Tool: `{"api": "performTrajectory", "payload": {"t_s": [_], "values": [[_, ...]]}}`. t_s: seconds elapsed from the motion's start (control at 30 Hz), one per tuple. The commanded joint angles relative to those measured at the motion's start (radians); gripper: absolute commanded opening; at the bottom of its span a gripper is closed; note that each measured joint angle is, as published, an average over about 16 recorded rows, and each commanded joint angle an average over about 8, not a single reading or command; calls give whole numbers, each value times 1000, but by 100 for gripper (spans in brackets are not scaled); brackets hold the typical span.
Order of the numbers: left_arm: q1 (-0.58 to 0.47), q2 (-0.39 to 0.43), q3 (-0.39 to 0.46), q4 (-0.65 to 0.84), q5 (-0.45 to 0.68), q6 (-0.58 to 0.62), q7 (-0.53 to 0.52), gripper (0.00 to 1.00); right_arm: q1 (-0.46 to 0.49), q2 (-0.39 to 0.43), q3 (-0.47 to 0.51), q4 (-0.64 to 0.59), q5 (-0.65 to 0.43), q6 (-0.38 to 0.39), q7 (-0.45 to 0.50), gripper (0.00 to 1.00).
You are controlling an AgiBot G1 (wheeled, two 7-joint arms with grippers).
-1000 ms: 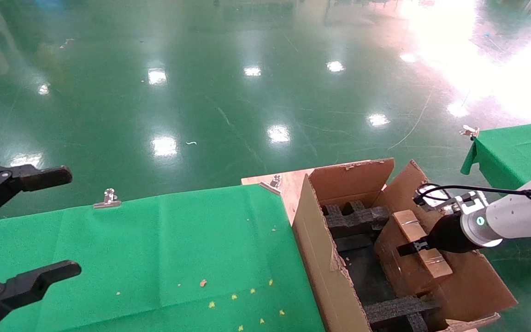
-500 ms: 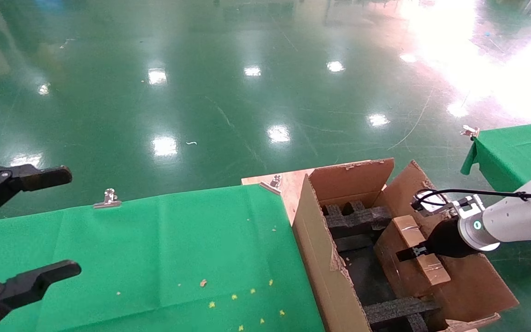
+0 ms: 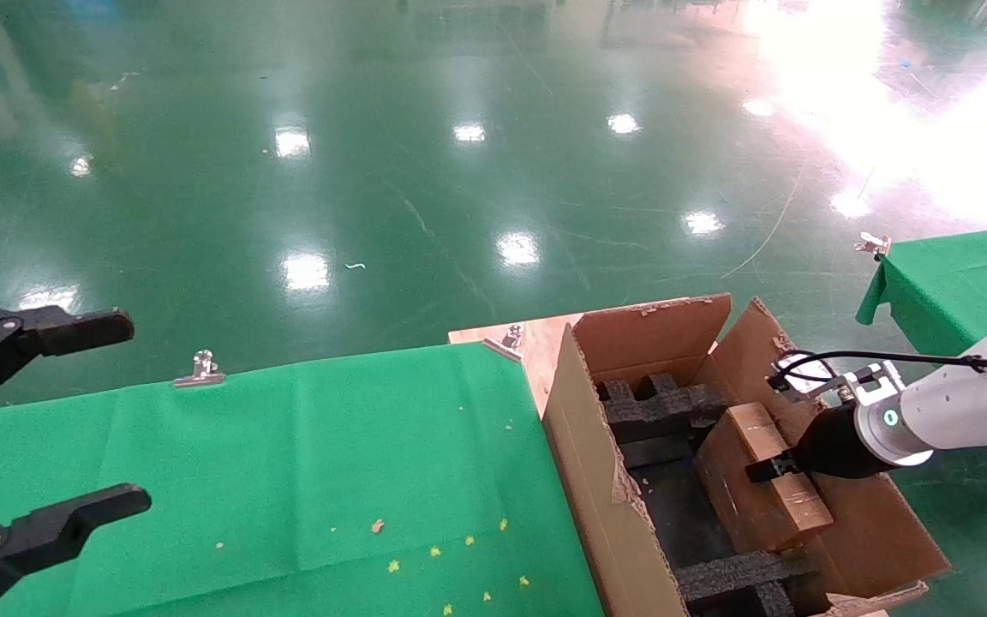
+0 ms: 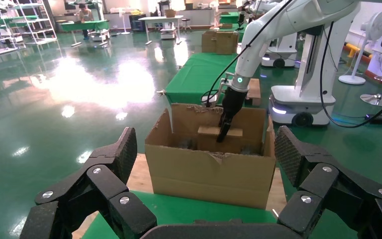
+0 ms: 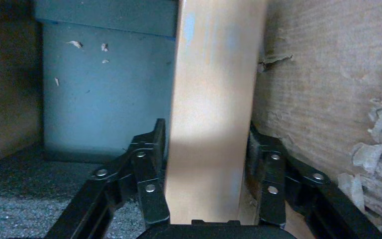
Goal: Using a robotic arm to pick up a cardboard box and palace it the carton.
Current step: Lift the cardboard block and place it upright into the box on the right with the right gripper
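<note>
The white robotic arm (image 3: 956, 411) reaches in from the right. Its right gripper (image 3: 772, 469) is shut on the small brown cardboard box (image 3: 738, 493), which is tilted inside the large carton (image 3: 596, 463) against the right wall, between black foam inserts (image 3: 660, 407). In the right wrist view the fingers (image 5: 149, 169) press both sides of the box (image 5: 214, 99). The left wrist view shows the carton (image 4: 214, 174) with the box (image 4: 206, 132) inside. My left gripper (image 3: 138, 411) is open and empty at the far left over the green cloth.
A green cloth (image 3: 331, 463) covers the table left of the carton, held by metal clips (image 3: 200, 368). A second green-covered table (image 3: 965, 274) stands at the right. The carton's flaps (image 3: 656, 330) stand up around the opening. Shiny green floor lies beyond.
My right gripper has sunk slightly with the box deeper into the carton. The left arm has not moved.
</note>
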Motion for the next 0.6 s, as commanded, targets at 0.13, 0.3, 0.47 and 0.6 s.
{"api": "performTrajectory", "payload": {"t_s": [0.13, 0.3, 0.47, 0.6], "values": [[0, 0, 0, 0, 0, 0, 0, 100, 7, 5, 1, 9, -1, -4, -2, 100], [0, 0, 0, 0, 0, 0, 0, 100, 29, 17, 3, 29, -5, -5, -4, 100], [0, 0, 0, 0, 0, 0, 0, 100, 86, 50, 24, 86, 2, -1, -14, 100], [0, 0, 0, 0, 0, 0, 0, 100, 151, 109, 67, 191, 33, 13, -45, 100]]}}
